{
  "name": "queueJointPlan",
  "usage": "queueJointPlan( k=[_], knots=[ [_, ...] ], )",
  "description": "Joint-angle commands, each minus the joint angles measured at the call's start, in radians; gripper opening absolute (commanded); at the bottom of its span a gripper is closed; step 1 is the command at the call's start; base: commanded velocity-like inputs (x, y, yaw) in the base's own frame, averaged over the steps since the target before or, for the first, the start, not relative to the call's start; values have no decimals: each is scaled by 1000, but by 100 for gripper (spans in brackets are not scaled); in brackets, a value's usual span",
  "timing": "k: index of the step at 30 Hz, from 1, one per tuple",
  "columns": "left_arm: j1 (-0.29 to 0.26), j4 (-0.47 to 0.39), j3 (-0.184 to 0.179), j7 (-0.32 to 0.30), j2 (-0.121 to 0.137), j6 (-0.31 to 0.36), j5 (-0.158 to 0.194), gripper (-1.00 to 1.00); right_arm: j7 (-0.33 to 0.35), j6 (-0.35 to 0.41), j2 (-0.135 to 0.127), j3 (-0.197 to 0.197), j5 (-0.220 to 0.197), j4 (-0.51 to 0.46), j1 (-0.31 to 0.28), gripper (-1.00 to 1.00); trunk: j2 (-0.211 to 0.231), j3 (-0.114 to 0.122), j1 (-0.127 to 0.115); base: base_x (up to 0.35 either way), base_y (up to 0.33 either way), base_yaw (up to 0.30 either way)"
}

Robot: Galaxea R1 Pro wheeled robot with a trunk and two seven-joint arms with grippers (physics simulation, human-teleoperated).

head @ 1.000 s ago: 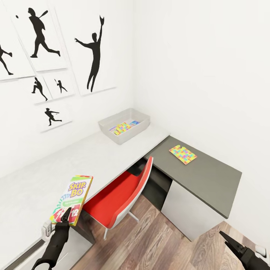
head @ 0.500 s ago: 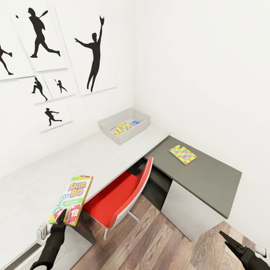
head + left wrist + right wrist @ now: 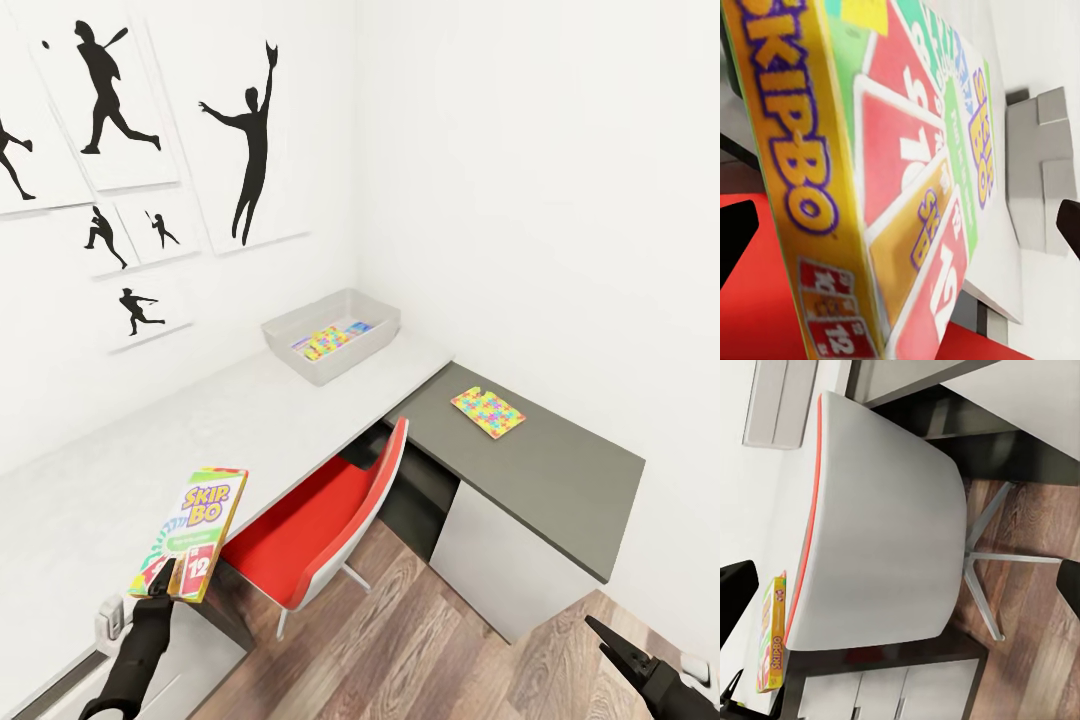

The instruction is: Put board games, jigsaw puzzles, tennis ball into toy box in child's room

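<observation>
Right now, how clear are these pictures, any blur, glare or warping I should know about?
Head view: even, shadowless light, white walls nearly washed out, wide-angle lean in the posters and desk. Left wrist view: the Skip-Bo box fills the frame, soft and stretched from closeness. Right wrist view: sharp on the chair, floor grain clear, no glare.

The Skip-Bo box (image 3: 193, 533) looks like printed card with a slight sheen. The desk top (image 3: 200, 440) is matt pale grey — smooth, unmarked. The floor (image 3: 420, 640) beside the desk shows wood-grain planks. The chair (image 3: 325, 530) has a smooth red seat and a pale grey plastic-looking shell.
</observation>
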Motion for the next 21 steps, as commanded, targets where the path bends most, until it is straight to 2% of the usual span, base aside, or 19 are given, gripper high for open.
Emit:
queueJointPlan(
  k=[1, 10, 11, 21],
  knots=[
    [-1, 0, 3, -3, -1, 10, 9, 100, -1, 7, 0, -1, -6, -1, 0, 100, -2, -2, 1, 0, 0, 0],
    [-1, 0, 3, -3, -1, 10, 9, 100, -1, 7, 0, -1, -6, -1, 0, 100, -2, -2, 1, 0, 0, 0],
    [-1, 0, 4, -2, -1, 10, 9, -100, -1, 7, 0, -1, -6, -1, 0, 100, -2, -2, 1, 0, 0, 0],
    [-1, 0, 3, -1, -2, 9, 9, -100, -1, 7, 0, -1, -6, -1, 0, 100, -2, -2, 1, 0, 0, 0]
  ],
)
